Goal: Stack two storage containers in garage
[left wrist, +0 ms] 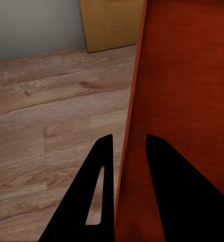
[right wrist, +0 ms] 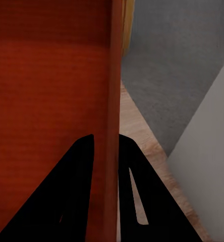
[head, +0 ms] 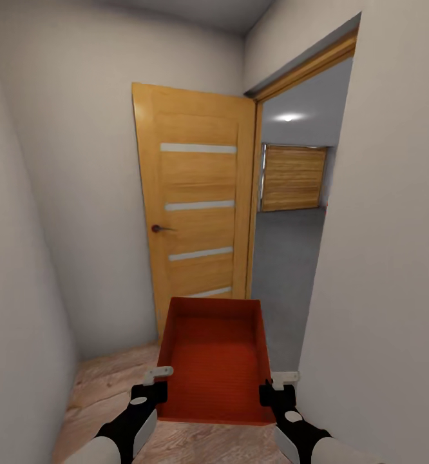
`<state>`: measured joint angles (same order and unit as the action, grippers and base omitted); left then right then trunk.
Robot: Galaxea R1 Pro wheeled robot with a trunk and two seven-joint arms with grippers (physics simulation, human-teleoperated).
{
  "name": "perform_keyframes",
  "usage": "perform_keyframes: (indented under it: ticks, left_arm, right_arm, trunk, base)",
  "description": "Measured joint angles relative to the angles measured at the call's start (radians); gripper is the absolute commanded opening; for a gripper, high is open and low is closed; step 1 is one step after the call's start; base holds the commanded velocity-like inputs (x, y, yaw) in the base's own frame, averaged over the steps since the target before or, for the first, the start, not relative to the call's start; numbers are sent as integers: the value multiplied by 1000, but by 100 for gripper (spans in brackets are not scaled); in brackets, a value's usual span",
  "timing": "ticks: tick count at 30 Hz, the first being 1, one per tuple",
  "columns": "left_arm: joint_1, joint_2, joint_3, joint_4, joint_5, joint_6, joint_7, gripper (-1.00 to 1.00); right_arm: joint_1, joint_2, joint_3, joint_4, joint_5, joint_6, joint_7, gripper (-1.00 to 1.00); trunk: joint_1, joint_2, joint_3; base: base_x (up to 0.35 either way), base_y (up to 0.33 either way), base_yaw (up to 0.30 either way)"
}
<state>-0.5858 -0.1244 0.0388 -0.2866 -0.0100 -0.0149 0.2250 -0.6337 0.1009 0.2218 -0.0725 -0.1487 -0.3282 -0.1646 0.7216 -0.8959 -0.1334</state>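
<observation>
- Storage container (head: 216, 361): an orange-red, shallow, lidless rectangular bin, carried level in front of the robot between both arms, above the wood plank floor (head: 111, 386) and just short of the doorway. It is empty.
- Left gripper (head: 151, 385): its fingers (left wrist: 99, 191) are clamped on the container's left side wall, one finger outside the wall and the other inside the bin, as the left wrist view shows (left wrist: 123, 166).
- Right gripper (head: 274, 386): its fingers (right wrist: 76, 191) grip the container's right side wall in the same way, one finger on each face of the thin wall, with the wall standing between them in the right wrist view (right wrist: 108, 166).
- Container in the wrist views: the red interior (left wrist: 187, 85) lies beside the left fingers; the red floor and wall of the bin (right wrist: 46, 85) lie beside the right fingers.
- Wooden door (head: 198, 212): orange-brown, with four pale horizontal strips and a dark lever handle (head: 160, 228); it stands swung open against the left side of the doorway.
- Garage floor (head: 285, 270): dark grey, visible through the opening ahead and to the right, with a wood-slatted garage door (head: 294, 177) at the far end and a ceiling light (head: 288, 118) above.
- Walls (head: 382, 225): plain pale grey-white, close on both sides of the robot.
</observation>
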Motion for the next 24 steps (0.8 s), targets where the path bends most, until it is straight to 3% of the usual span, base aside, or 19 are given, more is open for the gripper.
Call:
perform_keyframes:
  ticks: [10, 20, 24]
  left_arm:
    - [1, 0, -2, 0, 2, -1, 0, -100]
    - [1, 1, -3, -1, 3, 0, 1, -100]
    - [0, 0, -4, -1, 3, 1, 1, -100]
  right_arm:
    - [0, 0, 2, 0, -1, 0, 0, -100]
    - [0, 0, 0, 0, 0, 0, 0, -100]
    - [0, 0, 0, 0, -1, 0, 1, -100]
  trunk:
    - [0, 0, 0]
    - [0, 0, 0]
    - [0, 0, 0]
  base:
    - [257, 233, -276]
    - [262, 239, -43]
    - [263, 239, -195]
